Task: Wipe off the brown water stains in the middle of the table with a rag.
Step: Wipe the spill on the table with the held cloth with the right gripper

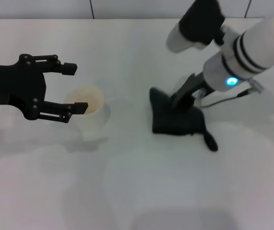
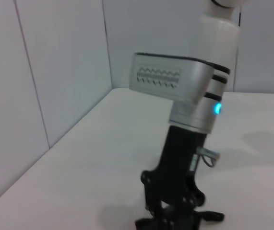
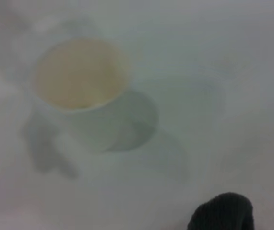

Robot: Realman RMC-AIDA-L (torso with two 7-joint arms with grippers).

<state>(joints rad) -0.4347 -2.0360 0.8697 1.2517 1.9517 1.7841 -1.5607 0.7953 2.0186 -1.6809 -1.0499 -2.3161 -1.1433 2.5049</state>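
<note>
Right gripper (image 1: 179, 101) is down at the table (image 1: 137, 191), its black fingers planted in the near edge of the rag (image 1: 175, 117); from the head view the fingertips are buried in the cloth and the jaw gap is hidden, so whether it is clamped on the rag or only pressing it cannot be told. The left wrist view shows the same gripper (image 2: 175, 218) from the side, standing almost upright over the table with its lower end cut off by the frame. The rag lies flat and lumpy just right of the table's middle, a thin strip (image 1: 209, 140) trailing from its near right corner. A dark rounded bit of the rag (image 3: 221, 212) also shows in the right wrist view. Left gripper (image 1: 75, 88) hangs in the air over the left part of the table, fingers spread wide, holding nothing. Seen from above, its fingertips bracket the top of a white cup (image 1: 88, 110) with a tan-tinted inside; contact with the cup is not evident. The cup (image 3: 81, 91) stands upright, well apart from the rag, with bare white table between them. No brown stains can be made out on the table surface in any view.
</note>
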